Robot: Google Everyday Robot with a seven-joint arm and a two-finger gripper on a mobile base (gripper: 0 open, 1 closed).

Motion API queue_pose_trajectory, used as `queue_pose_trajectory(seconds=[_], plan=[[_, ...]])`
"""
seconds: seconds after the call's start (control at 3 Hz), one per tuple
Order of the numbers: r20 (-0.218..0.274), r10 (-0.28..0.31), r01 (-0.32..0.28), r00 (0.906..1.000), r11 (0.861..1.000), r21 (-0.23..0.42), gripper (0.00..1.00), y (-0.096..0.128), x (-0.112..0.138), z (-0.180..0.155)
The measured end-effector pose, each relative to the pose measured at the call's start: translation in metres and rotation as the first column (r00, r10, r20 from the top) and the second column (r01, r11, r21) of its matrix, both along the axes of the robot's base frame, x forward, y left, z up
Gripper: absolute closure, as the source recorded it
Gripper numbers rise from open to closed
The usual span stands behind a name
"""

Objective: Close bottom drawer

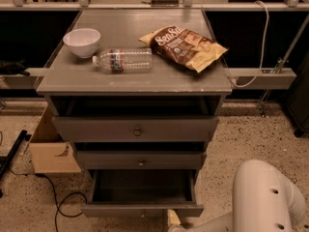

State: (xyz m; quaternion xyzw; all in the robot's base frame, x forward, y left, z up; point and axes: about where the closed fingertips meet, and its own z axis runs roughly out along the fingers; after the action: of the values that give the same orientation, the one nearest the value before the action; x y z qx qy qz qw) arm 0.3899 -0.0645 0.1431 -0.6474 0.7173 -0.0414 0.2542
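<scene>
The bottom drawer (142, 210) is the lowest of three grey drawers and stands pulled out, its dark inside bare. The middle drawer (140, 161) above it is nearly shut. The top drawer (137, 128) stands slightly out. My white arm (263, 197) rises at the bottom right. My gripper (174, 222) is at the picture's bottom edge, just below and right of the bottom drawer's front panel, mostly cut off by the edge.
On the cabinet top lie a white bowl (82, 41), a plastic water bottle (123, 60) on its side and a brown snack bag (186, 46). A cardboard box (50, 151) and black cables (53, 197) are on the floor at the left.
</scene>
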Motion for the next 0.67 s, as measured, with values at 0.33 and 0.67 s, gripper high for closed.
queue_pose_trajectory(seconds=[0.33, 0.67], plan=[[0.001, 0.000, 0.000, 1.0000, 1.000, 0.000, 0.00, 0.0005, 0.0004, 0.0000], [0.001, 0.000, 0.000, 1.0000, 1.000, 0.000, 0.19, 0.0005, 0.0004, 0.0000]])
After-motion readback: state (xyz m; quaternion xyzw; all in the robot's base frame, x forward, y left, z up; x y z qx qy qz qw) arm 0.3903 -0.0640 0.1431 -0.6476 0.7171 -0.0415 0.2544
